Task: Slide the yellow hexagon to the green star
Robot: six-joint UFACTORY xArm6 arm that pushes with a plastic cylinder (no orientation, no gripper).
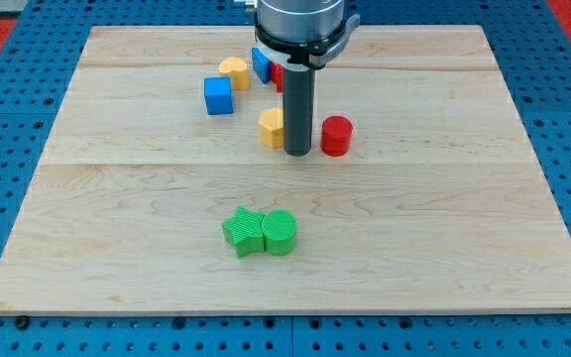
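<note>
The surface (pixel 117 248) is a pale wooden board lying on a blue pegboard, with red showing at the view's top corners. Its left third is bare wood out to the edge. A blue cube (pixel 218 95) sits nearest that side, near the view's top, with a yellow block (pixel 234 71) of rounded shape just beside it on the right. A blue block (pixel 261 62) and a red block (pixel 278 75) lie partly hidden behind the rod. The yellow hexagon (pixel 272 128) sits at mid-board, touching or just beside my tip (pixel 298 153) on its left. The tool is a plain rod with no jaws, holding nothing. A red cylinder (pixel 336 135) stands just right of the tip. Toward the view's bottom, well apart from the hexagon, the green star (pixel 243 232) touches a green cylinder (pixel 280 232). Open wood separates the two groups, and the right third is bare out to the edge.
</note>
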